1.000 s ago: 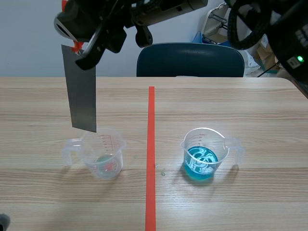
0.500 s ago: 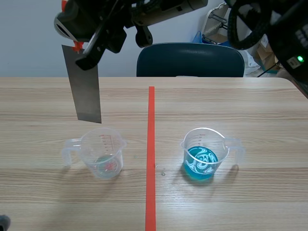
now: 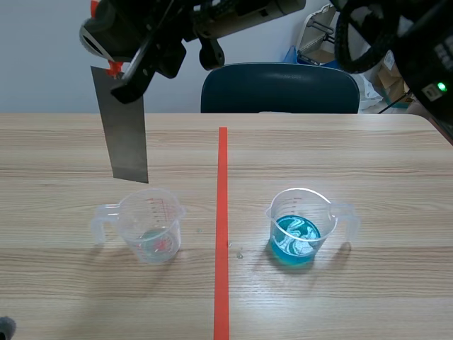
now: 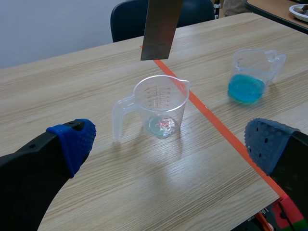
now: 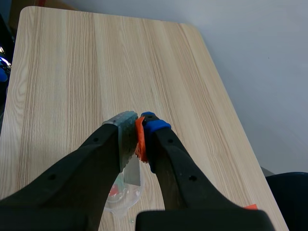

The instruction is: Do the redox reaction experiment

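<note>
Right arm (image 3: 233, 10), black with a pale grey collar (image 3: 88, 39) near its wrist, carries looped black cables (image 3: 354, 42) and a green indicator light (image 3: 442, 86). Left gripper (image 4: 169, 137) has thick black fingers (image 4: 29, 178) tipped with blue dotted pads (image 4: 74, 142); right gripper (image 5: 137, 126) pairs a grey-green pad (image 5: 126, 126) with a blue pad (image 5: 155, 126).

A light wood-grain table (image 3: 368, 163) is seen, crossed from 6 to 12 o'clock by an orange-red tape line (image 3: 222, 212). At 12 o'clock, just behind the far edge, a dark blue chair (image 3: 279, 88) is set. A plain pale blue-grey wall (image 3: 42, 64) is seen behind it, from 10 to 12 o'clock. At 1 o'clock, cardboard boxes (image 3: 393, 78) and white clutter (image 3: 316, 32) are kept. Soft, even light is cast.
</note>
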